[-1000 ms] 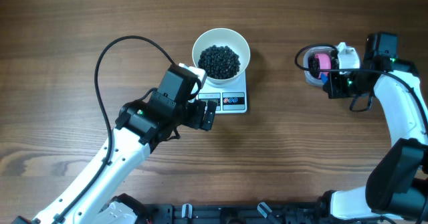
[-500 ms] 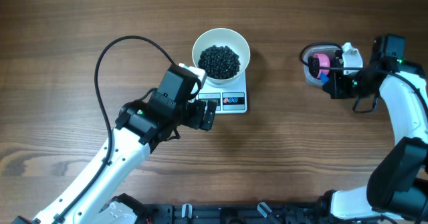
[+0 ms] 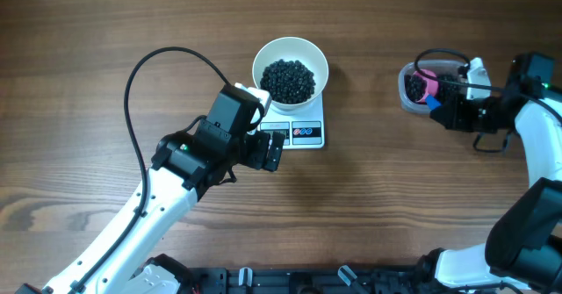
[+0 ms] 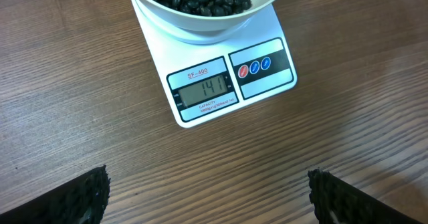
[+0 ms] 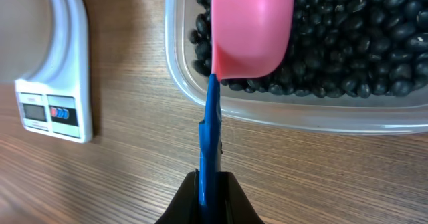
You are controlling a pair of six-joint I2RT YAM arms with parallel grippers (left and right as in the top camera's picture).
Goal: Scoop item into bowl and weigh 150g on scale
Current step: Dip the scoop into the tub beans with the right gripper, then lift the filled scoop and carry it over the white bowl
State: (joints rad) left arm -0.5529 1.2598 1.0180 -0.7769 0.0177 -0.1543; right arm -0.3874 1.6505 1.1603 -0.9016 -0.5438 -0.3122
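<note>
The white bowl (image 3: 291, 68) holds a heap of black beads (image 3: 288, 80) and stands on the white scale (image 3: 303, 134). In the left wrist view the scale's display (image 4: 202, 91) reads 141, just below the bowl (image 4: 200, 25). My left gripper (image 3: 273, 150) hovers open beside the scale's front left corner; its fingertips (image 4: 85, 194) stand wide over bare wood. My right gripper (image 5: 210, 187) is shut on the blue handle (image 5: 211, 130) of a pink scoop (image 5: 251, 30). The scoop sits over the beads (image 5: 361, 43) in the clear tub (image 5: 301, 114).
The tub (image 3: 409, 95) stands at the right of the table, with my right gripper (image 3: 450, 108) just to its right. The scale (image 5: 61, 83) shows at the left of the right wrist view. Bare wood lies between the scale and the tub.
My right arm has drawn back to the right, and the pink scoop has hardly moved within the tub. The left arm, bowl and scale have not moved.
</note>
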